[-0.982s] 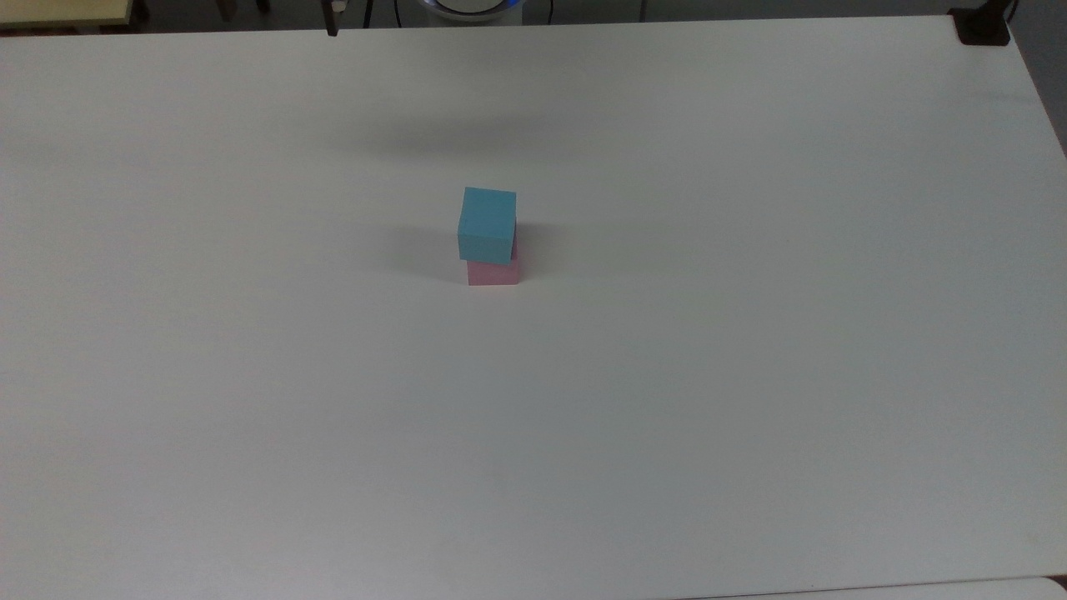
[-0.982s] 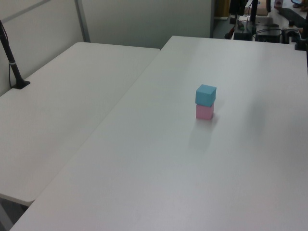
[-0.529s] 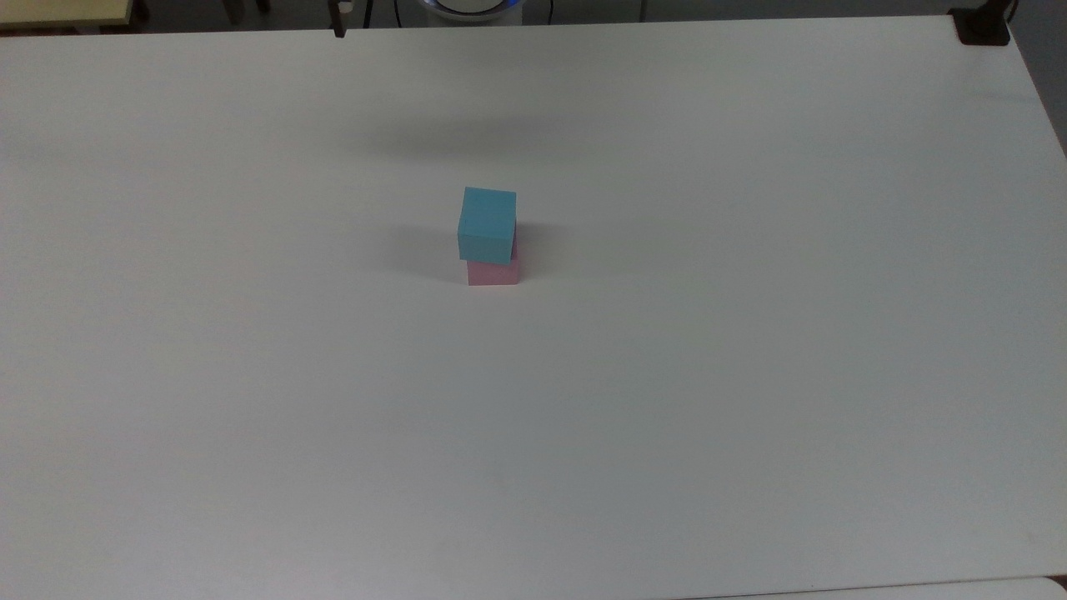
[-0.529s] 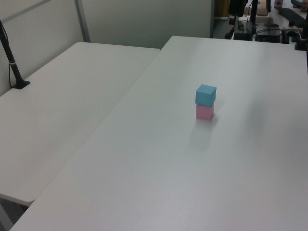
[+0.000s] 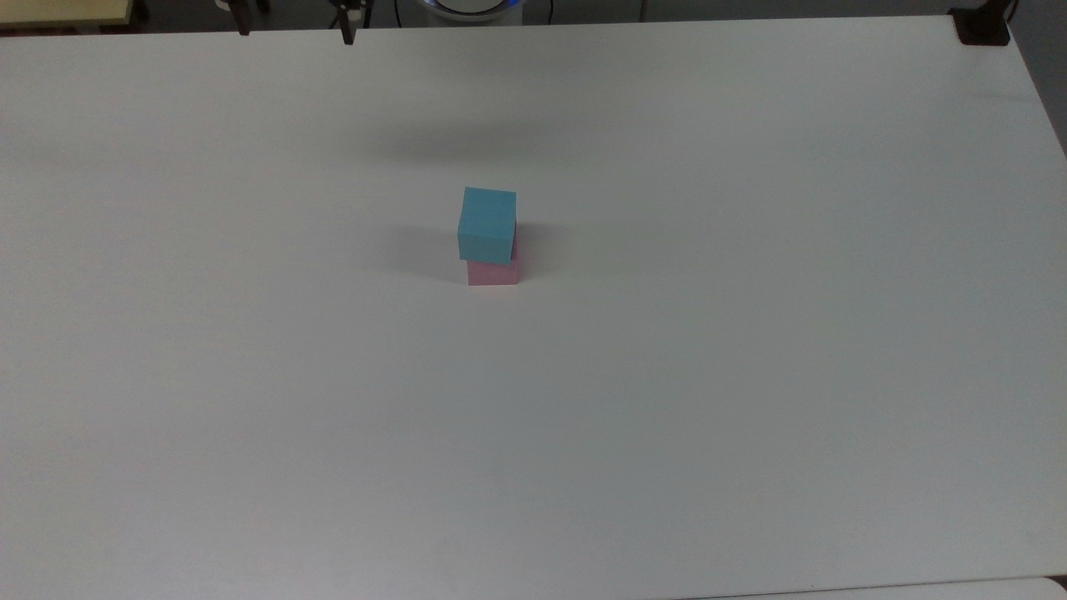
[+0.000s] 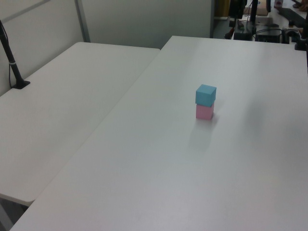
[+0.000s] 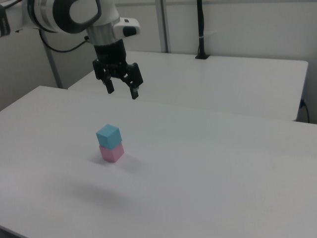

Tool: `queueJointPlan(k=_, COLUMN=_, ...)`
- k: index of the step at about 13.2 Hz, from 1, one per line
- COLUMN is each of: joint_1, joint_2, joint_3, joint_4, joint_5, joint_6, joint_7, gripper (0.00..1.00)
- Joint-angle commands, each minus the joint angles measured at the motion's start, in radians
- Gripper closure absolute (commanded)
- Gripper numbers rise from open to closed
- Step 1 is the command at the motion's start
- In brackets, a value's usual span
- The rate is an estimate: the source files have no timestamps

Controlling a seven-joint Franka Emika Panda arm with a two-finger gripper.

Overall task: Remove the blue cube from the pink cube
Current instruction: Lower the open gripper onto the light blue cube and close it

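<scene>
My gripper [image 7: 122, 91] has edged further into the top view's top edge, left of centre, both fingertips now showing, spread apart and empty. The blue cube [image 5: 487, 223] still sits on the pink cube [image 5: 493, 272] mid-table; I judge the approach barely begun.

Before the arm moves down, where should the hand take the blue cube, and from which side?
Probably from straight above, closing on two opposite side faces of the blue cube. It sits level on the pink cube, its sides are free, and the hand hangs open above the white table. Gripping high on the faces should keep the fingers off the pink cube.
</scene>
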Motion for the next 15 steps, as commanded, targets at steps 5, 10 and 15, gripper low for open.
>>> queueJointPlan(k=5, joint_1=0.075, joint_2=0.041, joint_3=0.053, joint_4=-0.092, joint_5=0.017, joint_6=0.047, joint_7=0.082, gripper=0.00)
queueJointPlan(k=10, joint_1=0.087, joint_2=0.121, joint_3=0.105, joint_4=-0.167, joint_5=0.043, joint_6=0.193, joint_7=0.194, gripper=0.00)
queueJointPlan(k=15, joint_1=0.101, joint_2=0.187, joint_3=0.140, joint_4=-0.167, joint_5=0.042, joint_6=0.267, joint_7=0.269, gripper=0.00)
